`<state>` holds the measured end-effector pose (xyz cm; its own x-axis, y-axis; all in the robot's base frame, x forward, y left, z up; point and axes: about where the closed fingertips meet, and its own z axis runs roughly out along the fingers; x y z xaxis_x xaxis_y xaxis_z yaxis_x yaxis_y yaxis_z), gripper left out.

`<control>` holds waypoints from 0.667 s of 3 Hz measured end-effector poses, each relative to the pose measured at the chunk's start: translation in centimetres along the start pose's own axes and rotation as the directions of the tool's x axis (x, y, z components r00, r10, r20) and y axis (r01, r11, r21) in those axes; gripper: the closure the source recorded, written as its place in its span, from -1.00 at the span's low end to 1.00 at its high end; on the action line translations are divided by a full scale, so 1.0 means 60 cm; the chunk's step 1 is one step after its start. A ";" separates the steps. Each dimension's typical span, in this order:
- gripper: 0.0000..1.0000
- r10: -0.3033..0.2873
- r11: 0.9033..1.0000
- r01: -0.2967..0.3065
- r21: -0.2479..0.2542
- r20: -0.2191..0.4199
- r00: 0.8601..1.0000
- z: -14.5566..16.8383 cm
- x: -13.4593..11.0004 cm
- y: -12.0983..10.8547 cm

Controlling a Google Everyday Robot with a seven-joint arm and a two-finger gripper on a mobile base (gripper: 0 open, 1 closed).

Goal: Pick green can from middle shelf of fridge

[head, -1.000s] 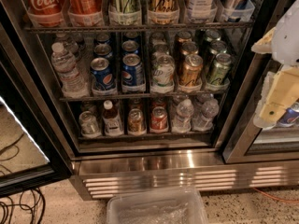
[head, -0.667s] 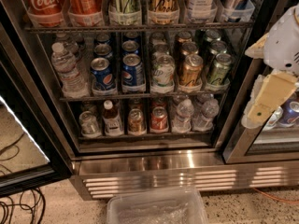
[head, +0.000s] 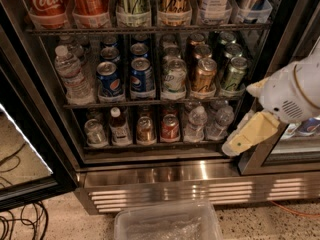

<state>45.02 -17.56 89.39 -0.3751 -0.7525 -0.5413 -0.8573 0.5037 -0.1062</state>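
The fridge [head: 200, 183] stands open in front of me. Its middle shelf [head: 150, 103] is a dark wire rack with rows of cans. The green can [head: 233, 73] stands upright at the front of the rightmost row, with more green cans behind it. My gripper [head: 246, 135], pale yellow on a white arm, hangs at the right of the opening. It is below and slightly right of the green can, level with the lower shelf, and not touching any can. It holds nothing that I can see.
On the middle shelf stand a water bottle [head: 72, 76], blue cans [head: 108, 79], a white-green can [head: 173, 76] and a gold can [head: 203, 75]. Small bottles and cans [head: 120, 126] fill the shelf below. A dark door frame [head: 255, 159] is behind my gripper. A clear bin [head: 167, 224] and cables [head: 20, 224] lie on the floor.
My gripper has moved down and to the left, from beside the fridge's right frame toward the lower right of the opening. The cans have not moved.
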 end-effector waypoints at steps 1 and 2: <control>-1.00 0.017 0.998 -0.019 0.051 0.052 0.999 0.002 -0.015 -0.018; -1.00 0.016 0.998 -0.019 0.052 0.052 0.999 0.002 -0.015 -0.018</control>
<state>46.33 -17.37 89.92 -0.3701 -0.7212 -0.5855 -0.8307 0.5391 -0.1390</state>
